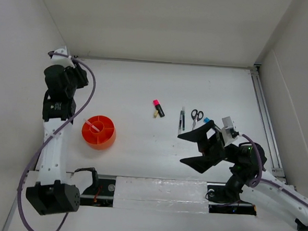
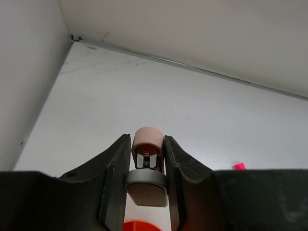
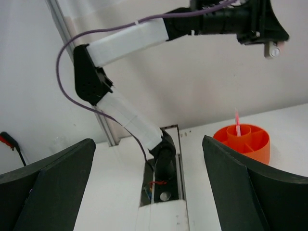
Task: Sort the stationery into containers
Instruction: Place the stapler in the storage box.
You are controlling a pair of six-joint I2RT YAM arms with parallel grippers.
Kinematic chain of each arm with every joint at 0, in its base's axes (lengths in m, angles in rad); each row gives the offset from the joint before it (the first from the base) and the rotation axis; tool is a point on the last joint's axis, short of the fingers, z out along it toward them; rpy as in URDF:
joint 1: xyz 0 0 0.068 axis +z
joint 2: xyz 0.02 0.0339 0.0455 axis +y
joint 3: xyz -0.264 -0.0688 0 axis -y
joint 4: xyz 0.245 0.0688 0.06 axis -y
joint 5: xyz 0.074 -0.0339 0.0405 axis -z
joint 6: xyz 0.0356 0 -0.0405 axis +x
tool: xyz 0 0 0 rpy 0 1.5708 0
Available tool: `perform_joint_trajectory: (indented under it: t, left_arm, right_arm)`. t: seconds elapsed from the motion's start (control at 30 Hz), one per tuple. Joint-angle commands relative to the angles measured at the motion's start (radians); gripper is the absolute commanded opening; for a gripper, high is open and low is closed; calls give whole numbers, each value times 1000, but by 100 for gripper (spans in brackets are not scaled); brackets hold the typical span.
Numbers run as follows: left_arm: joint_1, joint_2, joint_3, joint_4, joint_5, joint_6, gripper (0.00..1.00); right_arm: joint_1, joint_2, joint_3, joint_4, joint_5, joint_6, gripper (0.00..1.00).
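My left gripper (image 2: 147, 138) is shut on the pinkish eraser (image 2: 148, 134), which sits in a grey holder, and holds it high at the far left (image 1: 67, 59). The orange cup (image 1: 98, 132) stands below it, with the thin pink pen (image 1: 95, 126) in its middle compartment. The pink-capped highlighter (image 1: 158, 108), dark pen (image 1: 182, 119) and scissors (image 1: 196, 116) lie mid-table. The blue-capped marker (image 1: 206, 120) is partly hidden behind my right gripper (image 1: 182, 147), which is open, empty and raised, and faces left toward the cup (image 3: 243, 142).
White walls close the left, back and right sides. A metal rail (image 1: 263, 117) runs along the right edge. The left arm's base (image 3: 164, 159) and purple cable (image 3: 72, 91) show in the right wrist view. The highlighter's cap (image 2: 238, 166) shows in the left wrist view.
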Motion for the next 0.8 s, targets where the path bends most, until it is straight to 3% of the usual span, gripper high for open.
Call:
perform_joint_trajectory:
  t: [0.0, 0.13, 0.37, 0.63, 0.77]
  left_arm:
    - [102, -63, -113, 130, 116, 70, 0]
    - [121, -77, -220, 198, 218, 159, 0]
    - [121, -139, -363, 250, 233, 182, 0]
    - [121, -186, -475, 260, 153, 216, 0]
    - [121, -218, -513, 244, 14, 204, 0]
  right_arm:
    - [10, -10, -23, -55, -25, 3, 99]
    - [42, -33, -24, -55, -50, 12, 99]
    - [84, -95, -33, -68, -59, 21, 99]
    - [102, -199, -42, -106, -70, 21, 99]
    - [102, -256, -42, -160, -70, 21, 99]
